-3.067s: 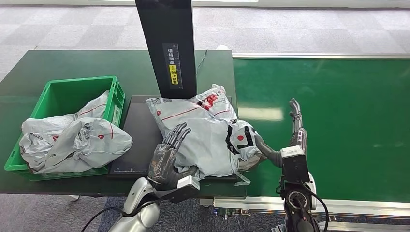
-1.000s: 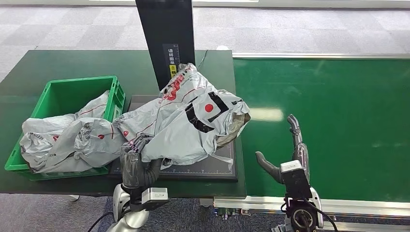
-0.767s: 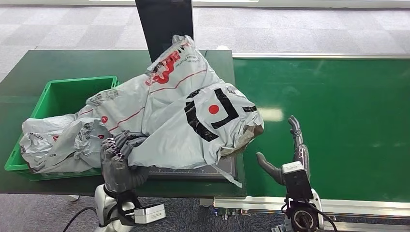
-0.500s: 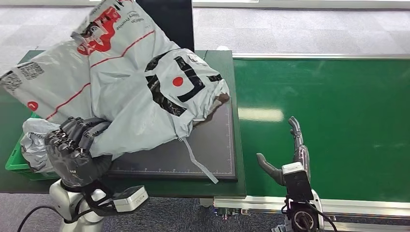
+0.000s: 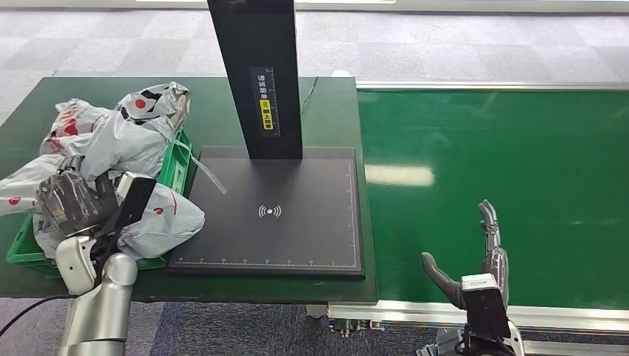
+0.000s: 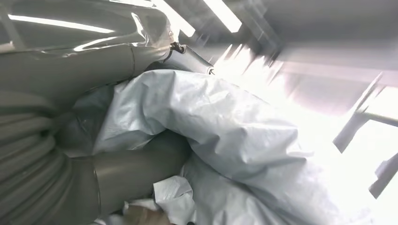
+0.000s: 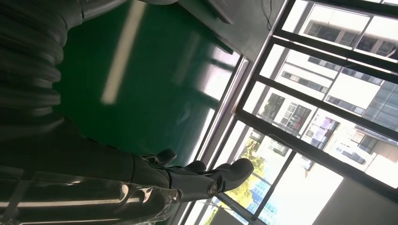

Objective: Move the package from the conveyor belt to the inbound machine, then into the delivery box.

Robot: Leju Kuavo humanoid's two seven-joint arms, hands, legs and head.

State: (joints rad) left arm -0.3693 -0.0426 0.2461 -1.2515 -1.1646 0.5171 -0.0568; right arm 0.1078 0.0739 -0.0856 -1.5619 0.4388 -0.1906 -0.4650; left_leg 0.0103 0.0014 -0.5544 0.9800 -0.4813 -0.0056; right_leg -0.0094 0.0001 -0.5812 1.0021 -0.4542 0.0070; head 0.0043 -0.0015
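Observation:
The grey plastic package [image 5: 117, 135] with red print lies crumpled on top of the green delivery box [image 5: 175, 160] at the left of the table. My left hand [image 5: 67, 202] grips the package's near end over the box's front. In the left wrist view the package [image 6: 225, 140] is bunched over my thumb [image 6: 131, 173]. The inbound machine's black platform [image 5: 274, 211] is bare in front of its dark column [image 5: 256, 74]. My right hand [image 5: 475, 268] hovers open, fingers spread, over the near edge of the green conveyor belt [image 5: 504, 163]. The right wrist view shows its dark fingers [image 7: 202, 178] holding nothing.
Another grey package [image 5: 159, 219] lies in the box under the held one. A loose strip [image 5: 204, 172] of the held package hangs over the platform's left edge. The dark green table [image 5: 215, 100] runs behind the box and the column.
My left hand has swung the package up off the platform and leftward, then down onto the box. My right hand has drawn back toward the belt's near edge.

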